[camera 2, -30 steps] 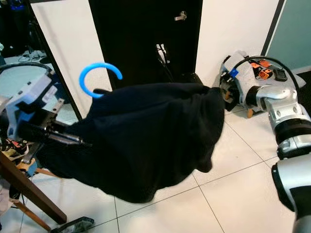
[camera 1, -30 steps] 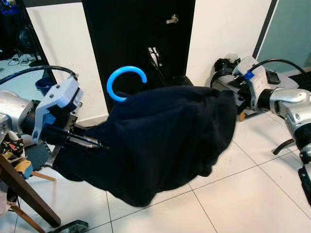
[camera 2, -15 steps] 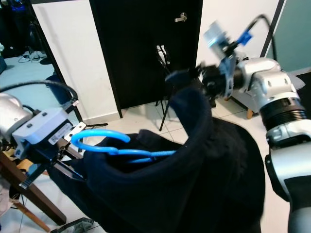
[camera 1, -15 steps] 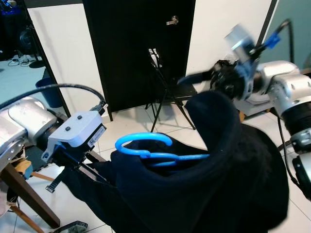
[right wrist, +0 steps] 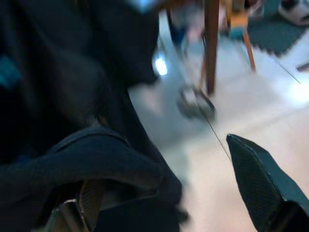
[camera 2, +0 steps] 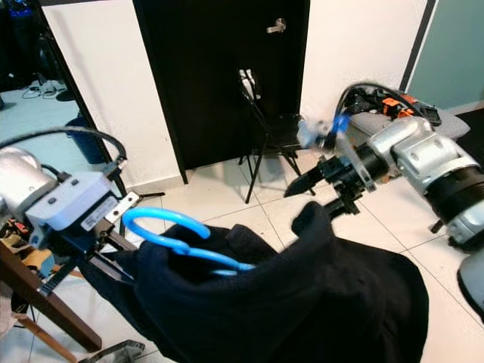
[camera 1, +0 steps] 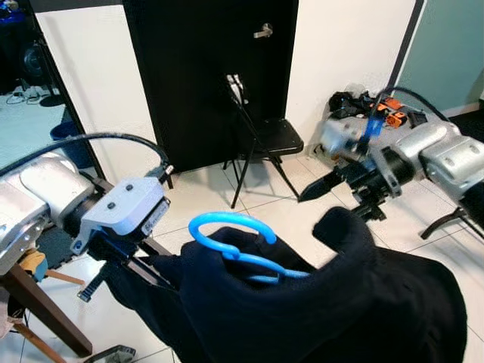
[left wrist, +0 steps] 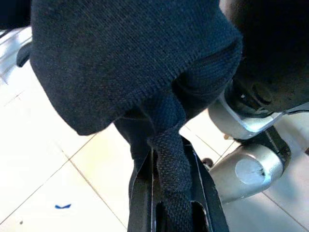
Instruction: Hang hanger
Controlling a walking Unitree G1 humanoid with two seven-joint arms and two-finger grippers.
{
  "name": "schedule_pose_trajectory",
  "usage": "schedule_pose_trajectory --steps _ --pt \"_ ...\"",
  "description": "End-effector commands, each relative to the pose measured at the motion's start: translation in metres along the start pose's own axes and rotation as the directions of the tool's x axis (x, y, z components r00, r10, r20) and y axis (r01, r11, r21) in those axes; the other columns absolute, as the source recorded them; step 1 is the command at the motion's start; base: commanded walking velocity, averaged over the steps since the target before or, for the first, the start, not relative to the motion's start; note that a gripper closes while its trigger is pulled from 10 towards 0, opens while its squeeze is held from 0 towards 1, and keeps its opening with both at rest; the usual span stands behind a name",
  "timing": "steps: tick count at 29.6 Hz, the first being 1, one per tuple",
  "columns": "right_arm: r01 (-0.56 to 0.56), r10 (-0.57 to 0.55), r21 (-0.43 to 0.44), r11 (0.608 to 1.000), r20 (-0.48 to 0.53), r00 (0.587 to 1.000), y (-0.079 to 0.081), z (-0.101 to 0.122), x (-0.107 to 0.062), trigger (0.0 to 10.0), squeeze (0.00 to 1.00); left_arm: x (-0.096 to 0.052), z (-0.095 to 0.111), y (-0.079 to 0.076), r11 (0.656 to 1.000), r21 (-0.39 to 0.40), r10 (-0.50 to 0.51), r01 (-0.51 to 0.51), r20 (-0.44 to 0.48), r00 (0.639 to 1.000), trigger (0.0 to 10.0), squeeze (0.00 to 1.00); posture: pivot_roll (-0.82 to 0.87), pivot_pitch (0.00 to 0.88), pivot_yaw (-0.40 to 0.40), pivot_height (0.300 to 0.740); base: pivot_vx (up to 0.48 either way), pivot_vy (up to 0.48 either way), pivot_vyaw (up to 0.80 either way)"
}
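The blue hanger point(camera 1: 231, 243) lies hook-up in a dark knitted garment point(camera 1: 325, 302) slung low between both arms. The left gripper point(left wrist: 169, 193) is clamped on a fold of that garment. The right gripper point(right wrist: 164, 212), fingers spread wide, seems to have cloth draped over one finger; the view is blurred. Behind stand a folding chair point(camera 1: 261, 140) and a black door point(camera 1: 204, 68).

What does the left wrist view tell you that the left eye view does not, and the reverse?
Left wrist view alone: close up, the left gripper has its fingers shut on a fold of the dark navy knitted garment, with the weave visible. Left eye view alone: the bright blue plastic hanger poking from the garment, the right gripper open above it, and the black door. Both: the garment and the white tiled floor.
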State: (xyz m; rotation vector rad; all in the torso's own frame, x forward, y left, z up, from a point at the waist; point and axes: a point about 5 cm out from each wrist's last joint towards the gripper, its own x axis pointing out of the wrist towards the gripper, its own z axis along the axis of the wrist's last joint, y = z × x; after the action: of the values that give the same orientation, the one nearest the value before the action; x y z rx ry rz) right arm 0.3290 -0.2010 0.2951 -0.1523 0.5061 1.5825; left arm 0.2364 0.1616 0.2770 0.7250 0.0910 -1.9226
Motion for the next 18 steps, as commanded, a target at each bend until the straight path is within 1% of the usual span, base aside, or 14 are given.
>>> schedule_pose_trajectory --steps 1,2,3,4,5,7,8,10,11,12,14,16,17,18 --pt "-0.051 0.047 0.043 0.998 0.09 0.995 0.005 0.004 0.0 10.0 0.0 0.001 0.003 0.001 1.0 0.024 0.012 -0.013 0.02 1.0 10.0 0.0 -0.1 0.0 -0.006 0.74 0.0 0.0 0.0" --pt "-0.084 0.072 0.078 0.993 0.146 0.987 0.01 0.005 -0.002 10.0 0.0 0.001 0.002 0.001 1.0 0.019 0.018 -0.018 0.023 1.0 10.0 0.0 -0.1 0.0 -0.006 0.74 0.0 0.0 0.0" --pt "-0.084 0.072 0.078 0.993 0.146 0.987 0.01 0.005 -0.002 10.0 0.0 0.001 0.002 0.001 1.0 0.019 0.018 -0.018 0.023 1.0 10.0 0.0 -0.1 0.0 -0.006 0.74 0.0 0.0 0.0" --pt "-0.127 0.114 0.096 0.987 0.132 0.985 0.018 0.001 -0.001 10.0 0.0 0.001 -0.001 0.0 1.0 0.008 0.026 -0.026 0.017 1.0 10.0 0.0 -0.1 0.0 -0.002 0.74 0.0 0.0 0.0" --pt "-0.166 0.17 0.106 0.98 -0.035 0.985 0.031 -0.019 0.007 10.0 0.0 0.0 -0.007 0.002 0.999 -0.007 0.053 -0.053 0.008 0.999 10.0 0.0 -0.1 0.0 0.004 0.74 0.0 0.0 0.0" --pt "-0.166 0.17 0.106 0.98 -0.035 0.985 0.031 -0.019 0.007 10.0 0.0 0.0 -0.007 0.002 0.999 -0.007 0.053 -0.053 0.008 0.999 10.0 0.0 -0.1 0.0 0.004 0.74 0.0 0.0 0.0" --pt "-0.177 0.188 0.101 0.979 -0.11 0.976 0.035 -0.028 0.01 10.0 0.0 -0.001 -0.008 0.003 0.998 -0.01 0.065 -0.065 0.007 0.998 10.0 0.0 -0.1 0.0 0.002 0.74 0.0 0.0 0.0" --pt "-0.187 0.199 0.1 0.977 -0.126 0.972 0.037 -0.028 0.012 10.0 0.0 -0.002 -0.008 0.006 0.996 -0.007 0.085 -0.085 0.014 0.996 10.0 0.0 -0.1 0.0 -0.001 0.74 0.0 0.0 0.0" --pt "-0.142 0.145 0.031 0.989 -0.262 0.954 0.029 -0.037 0.009 10.0 0.0 -0.003 -0.007 0.009 0.995 -0.004 0.1 -0.1 0.026 0.995 10.0 0.0 -0.1 0.0 0.003 0.74 0.0 0.0 0.0" --pt "-0.125 0.113 -0.011 0.992 -0.35 0.93 0.025 -0.043 0.006 10.0 0.0 -0.003 -0.006 0.01 0.994 -0.002 0.109 -0.109 0.034 0.994 10.0 0.0 -0.1 0.0 0.003 0.74 0.0 0.0 0.0" --pt "-0.057 0.013 -0.082 0.995 -0.459 0.888 0.012 -0.045 -0.006 10.0 0.0 -0.004 -0.004 0.01 0.993 0.002 0.115 -0.115 0.037 0.993 10.0 0.0 -0.1 0.0 -0.003 0.74 0.0 0.0 0.0" --pt "-0.057 0.013 -0.082 0.995 -0.459 0.888 0.012 -0.045 -0.006 10.0 0.0 -0.004 -0.004 0.01 0.993 0.002 0.115 -0.115 0.037 0.993 10.0 0.0 -0.1 0.0 -0.003 0.74 0.0 0.0 0.0" --pt "-0.028 -0.025 -0.104 0.994 -0.478 0.878 0.008 -0.043 -0.011 10.0 0.0 -0.004 -0.004 0.01 0.993 0.003 0.116 -0.116 0.037 0.993 10.0 0.0 -0.1 0.0 -0.001 0.74 0.0 0.0 0.0" --pt "0.015 -0.058 -0.103 0.995 -0.429 0.901 0.006 -0.032 -0.015 10.0 0.0 -0.005 -0.004 0.009 0.993 0.002 0.117 -0.117 0.036 0.992 10.0 0.0 -0.1 0.0 -0.004 0.74 0.0 0.0 0.0"
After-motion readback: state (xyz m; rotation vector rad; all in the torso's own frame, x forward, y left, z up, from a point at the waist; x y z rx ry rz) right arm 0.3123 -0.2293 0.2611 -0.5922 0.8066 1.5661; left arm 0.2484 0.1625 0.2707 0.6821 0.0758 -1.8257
